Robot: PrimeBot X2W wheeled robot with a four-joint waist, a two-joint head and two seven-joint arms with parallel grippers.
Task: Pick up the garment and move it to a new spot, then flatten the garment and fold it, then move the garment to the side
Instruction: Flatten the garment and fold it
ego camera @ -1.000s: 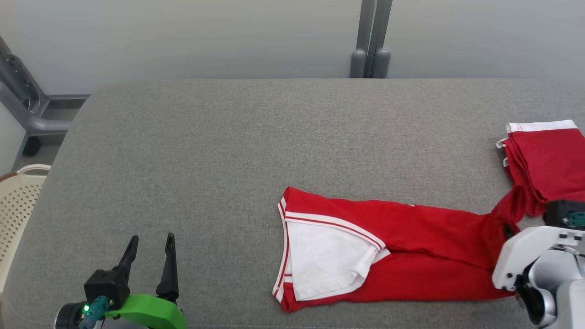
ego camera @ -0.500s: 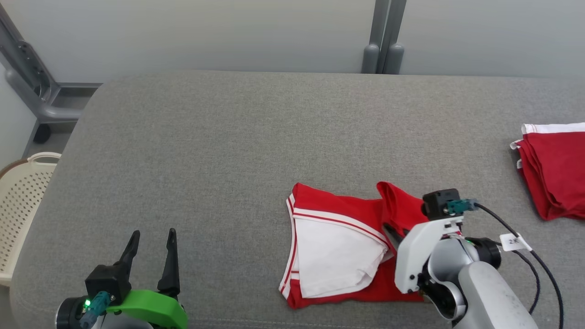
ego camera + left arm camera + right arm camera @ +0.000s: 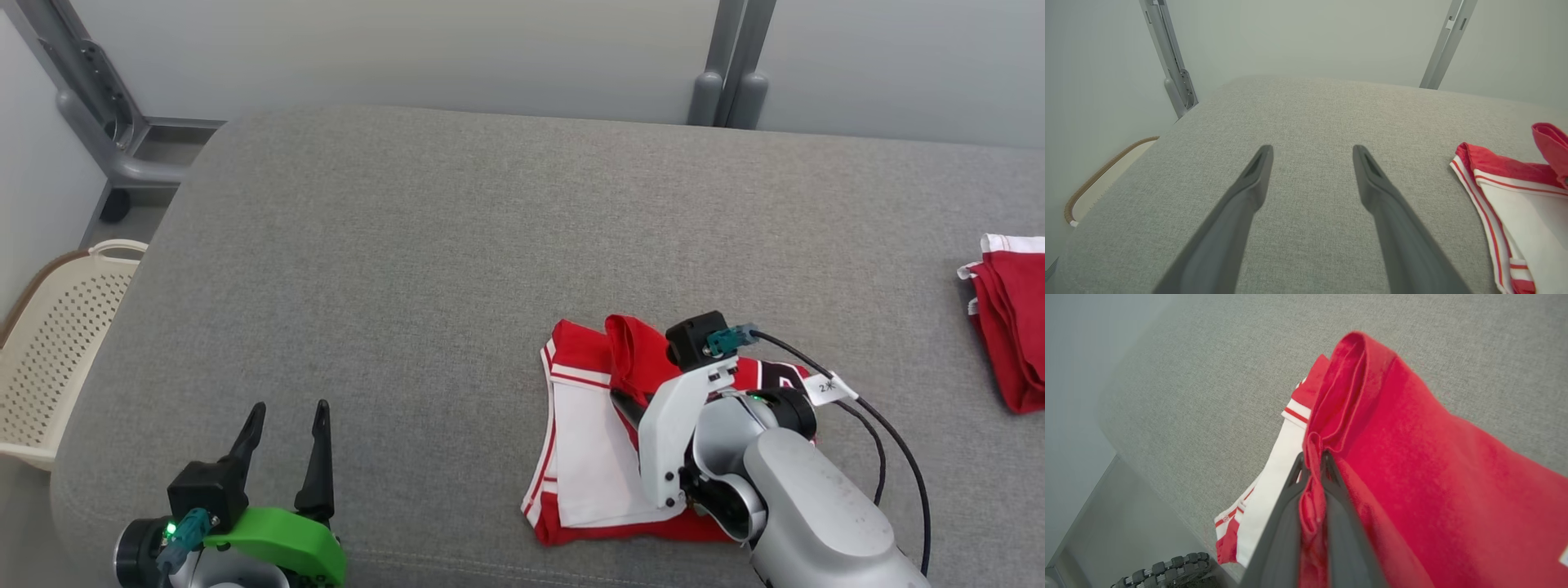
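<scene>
The right gripper [image 3: 1313,458] is clamped on a bunched fold of the red garment [image 3: 1412,465], its two dark fingers closed with a twist of red cloth pinched between them. The held edge is lifted and doubled back over the rest of the garment. The rest lies flat on the grey padded surface [image 3: 424,245], close to the front edge and right of the middle in the head view. A white panel with red stripes faces up at the garment's left end.

Left of the garment the padding is bare out to the rounded left edge and far corner. Bare padding also runs behind the garment to the back edge. To the right it continues to a folded pile of red cloth [image 3: 1008,327] at the picture's edge, well apart from the garment. Past the left edge a cream perforated basket [image 3: 57,343] sits lower than the surface. Two grey posts [image 3: 735,73] stand against the wall behind.

The pale forearm [image 3: 816,506] rises from the lower right, its wrist bent so the fingers point left over the garment. A black cable [image 3: 886,437] loops off the wrist.

The left gripper [image 3: 290,406] sits at the lower left near the front edge. Its fingers are spread wide with nothing between them, and it is well apart from the garment.
</scene>
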